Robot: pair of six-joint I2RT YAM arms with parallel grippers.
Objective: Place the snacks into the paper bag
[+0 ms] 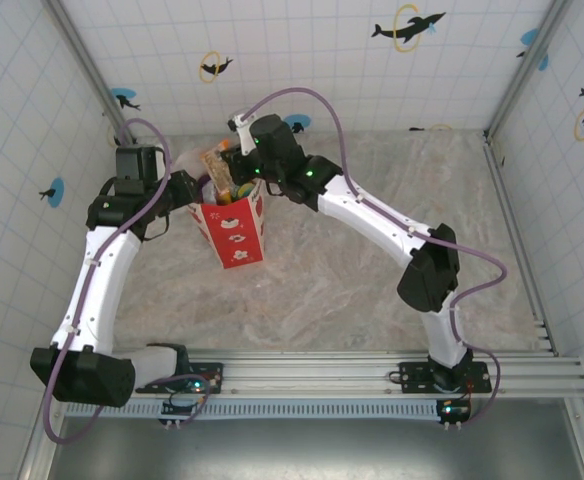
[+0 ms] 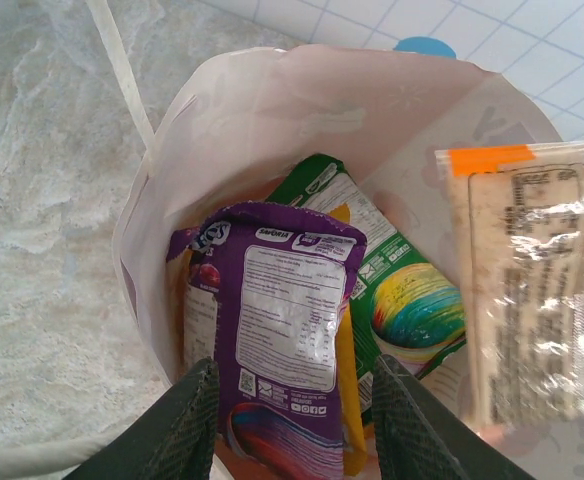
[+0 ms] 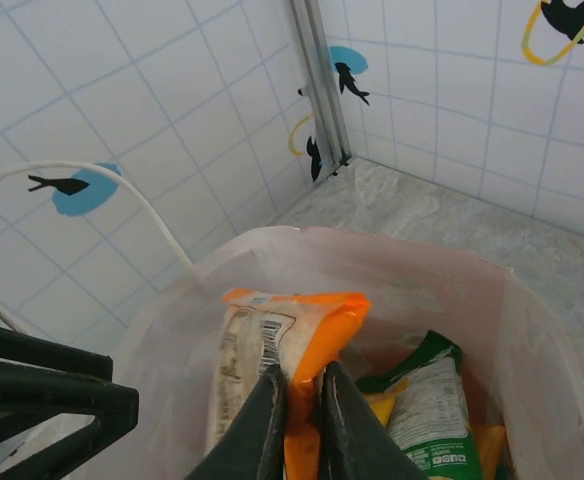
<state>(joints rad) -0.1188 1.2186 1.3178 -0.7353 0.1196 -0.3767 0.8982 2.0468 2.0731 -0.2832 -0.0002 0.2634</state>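
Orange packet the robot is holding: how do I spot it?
Look for the tall white paper bag with the red bottom. At its mouth, the right gripper pinches the orange packet. The purple packet and green packet sit deeper inside.

The top external camera sits high above and behind the arm bases, looking down over the whole tabletop, with the paper bag toward 11 o'clock from centre. The left wrist camera hangs close over the bag's mouth, looking down at a slant, the left pincer at 6 o'clock. The right wrist camera peers in slantwise toward the tiled corner, the right pincer at 6 o'clock; both wrist views share the bag's inside and the orange packet.
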